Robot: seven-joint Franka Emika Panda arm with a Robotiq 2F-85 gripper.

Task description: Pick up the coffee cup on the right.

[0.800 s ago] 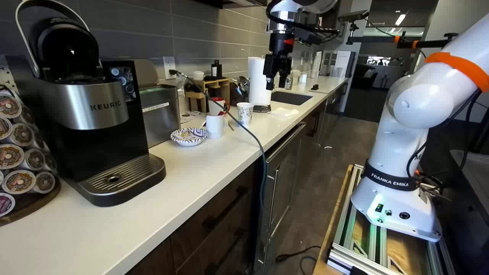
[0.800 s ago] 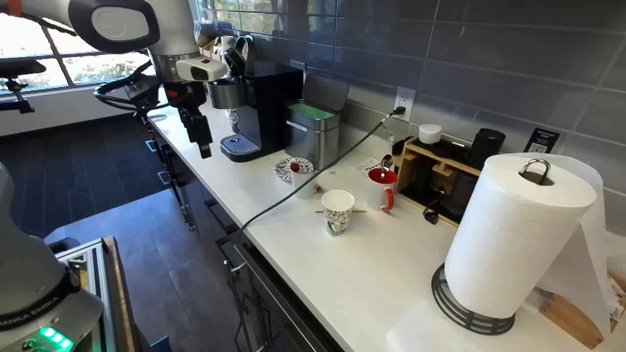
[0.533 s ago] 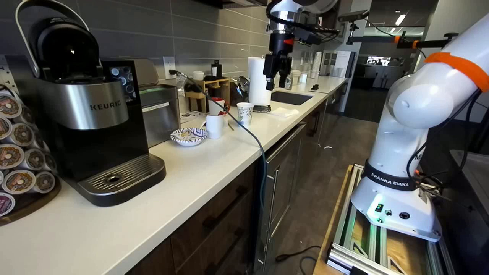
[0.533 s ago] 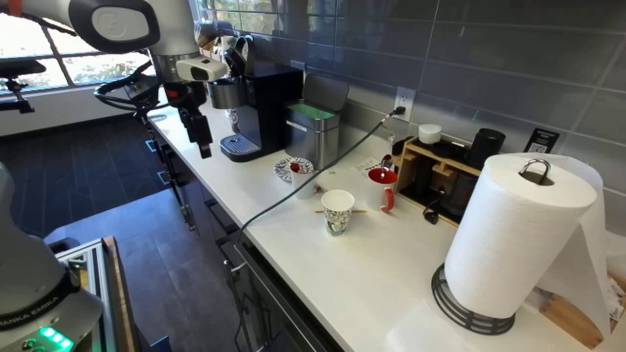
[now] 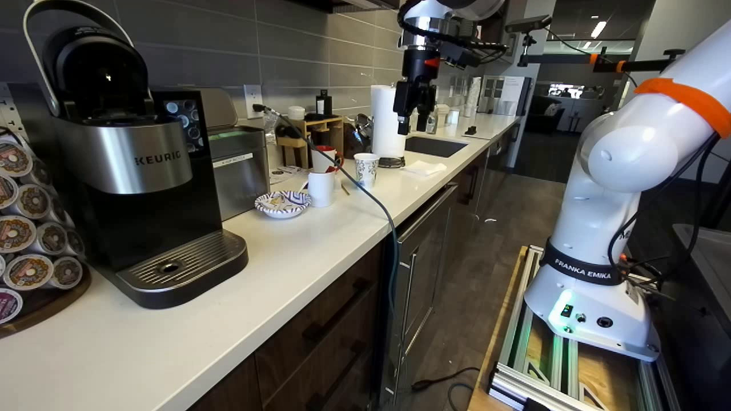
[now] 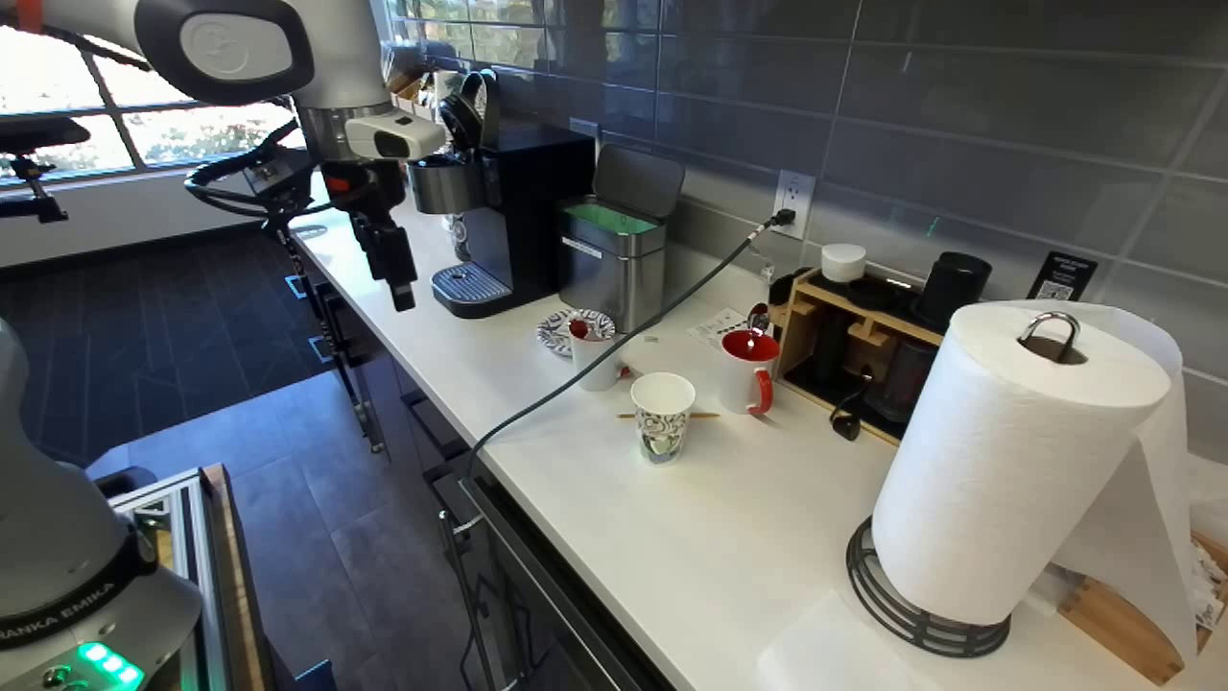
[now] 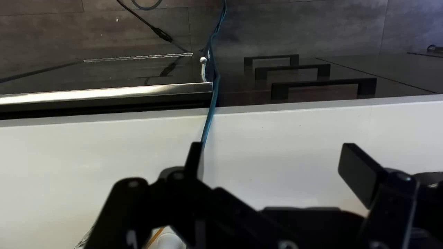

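No wholly orange-red cup shows. The coffee cup (image 6: 739, 382) best matching is a mug, white outside, red inside, with a red handle. It stands upright on the counter near the wooden organizer, and shows partly hidden in an exterior view (image 5: 323, 162). Another white mug (image 6: 595, 365) with a small red spot at its top stands beside the plate. A patterned paper cup (image 6: 662, 422) stands nearer the counter edge. My gripper (image 5: 413, 124) hangs well above the counter, apart from all cups. In the wrist view the gripper (image 7: 275, 157) is open with nothing between its fingers; the coffee cup cannot be made out there.
A cable (image 6: 595, 360) runs from the wall outlet across the counter, past the cups and over the edge. A paper-towel roll (image 6: 1017, 461), a wooden organizer (image 6: 796, 336), a patterned plate (image 5: 280, 210), a steel bin (image 6: 614, 264) and a Keurig machine (image 5: 131, 160) stand around.
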